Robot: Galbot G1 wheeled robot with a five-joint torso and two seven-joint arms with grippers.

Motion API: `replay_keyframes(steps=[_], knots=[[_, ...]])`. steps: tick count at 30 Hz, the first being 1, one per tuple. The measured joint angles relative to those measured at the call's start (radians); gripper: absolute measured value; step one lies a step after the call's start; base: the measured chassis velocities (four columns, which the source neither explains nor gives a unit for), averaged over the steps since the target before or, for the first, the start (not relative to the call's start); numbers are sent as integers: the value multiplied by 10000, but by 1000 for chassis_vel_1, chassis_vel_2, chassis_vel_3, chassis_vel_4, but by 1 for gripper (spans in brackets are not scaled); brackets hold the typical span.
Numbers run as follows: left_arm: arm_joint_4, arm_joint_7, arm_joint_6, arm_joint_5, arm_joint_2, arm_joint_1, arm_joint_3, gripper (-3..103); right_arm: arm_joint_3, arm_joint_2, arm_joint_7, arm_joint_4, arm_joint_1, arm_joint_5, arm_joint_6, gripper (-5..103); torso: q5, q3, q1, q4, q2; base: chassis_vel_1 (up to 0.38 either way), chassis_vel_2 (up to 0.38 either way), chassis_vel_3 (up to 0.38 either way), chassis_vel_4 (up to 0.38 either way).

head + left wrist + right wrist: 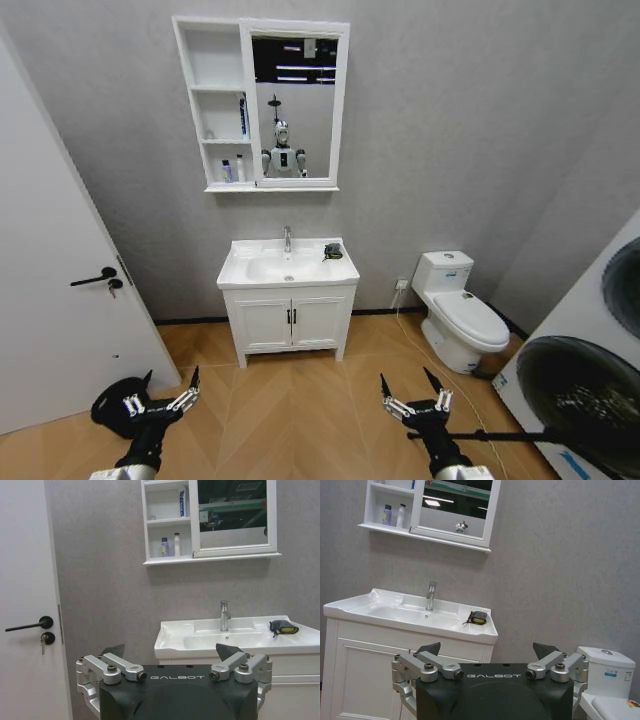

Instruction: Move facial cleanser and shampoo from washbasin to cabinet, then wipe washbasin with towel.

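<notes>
**Robot stands back from the basin, both claws spread**

The washbasin sits on a white cupboard against grey wall, toilet to one side. The towel lies bunched on the rim beside the tap. Two small bottles stand in the cabinet's lowest shelf; their labels are unreadable. Left gripper and right gripper hover low over wooden floor, fingers apart, empty.

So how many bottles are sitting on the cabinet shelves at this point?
3. A blue-and-white tube stands on the cabinet's middle shelf; a small purple bottle and a white bottle share the bottom shelf. Others may hide behind the frame.
</notes>
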Motion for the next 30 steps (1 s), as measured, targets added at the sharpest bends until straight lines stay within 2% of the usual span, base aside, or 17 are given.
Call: replay_keyframes(steps=[9,30], knots=[[0,0,0,0,0,4,-2,100,-2,0,6,1,-1,2,-9,100,0,-2,-7,6,4,56,15,18,52],[0,4,0,0,0,2,-1,100,-2,0,21,10,-1,8,-18,100,1,-1,-4,3,4,0,0,0,0]])
